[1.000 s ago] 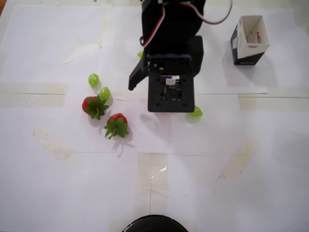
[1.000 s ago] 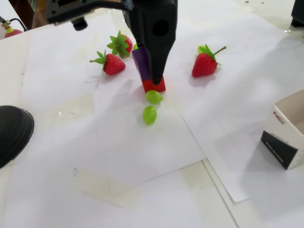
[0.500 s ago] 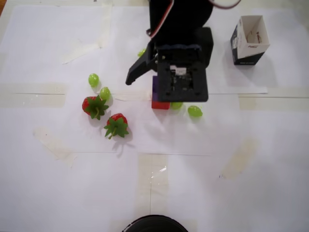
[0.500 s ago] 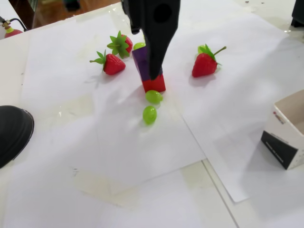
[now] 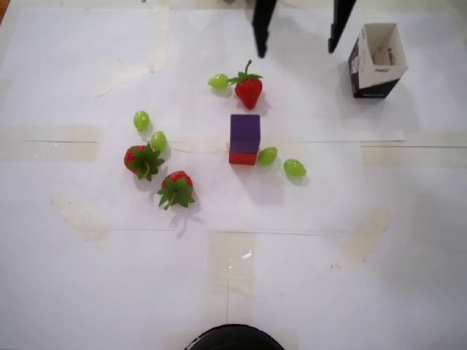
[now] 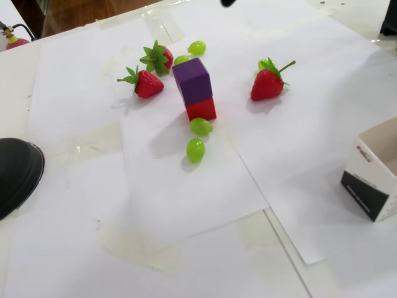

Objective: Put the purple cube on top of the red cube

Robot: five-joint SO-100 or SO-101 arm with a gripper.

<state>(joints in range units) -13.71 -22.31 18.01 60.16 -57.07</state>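
Overhead view first: the gripper (image 5: 298, 45) is seen only as two dark fingers poking down from the top edge, set wide apart with nothing held between them, so the claw is read as open. Well clear of those fingers, the purple cube (image 5: 245, 128) is found sitting squarely on the red cube (image 5: 242, 157), only a strip of red showing beneath it. In the fixed view the stack is confirmed, the purple cube (image 6: 191, 81) resting flush on the red cube (image 6: 201, 109). A green grape (image 5: 267, 155) is spotted touching or just beside the red cube, with a second grape (image 5: 295, 168) close by. A strawberry (image 5: 248, 90) is seen near the stack on the gripper's side, another grape beside it. Two more strawberries (image 5: 159, 175) and two grapes are grouped well to the left in the overhead view. An open paper box (image 5: 376, 60) is noted at the upper right, on the white paper-covered table (image 5: 306, 277).
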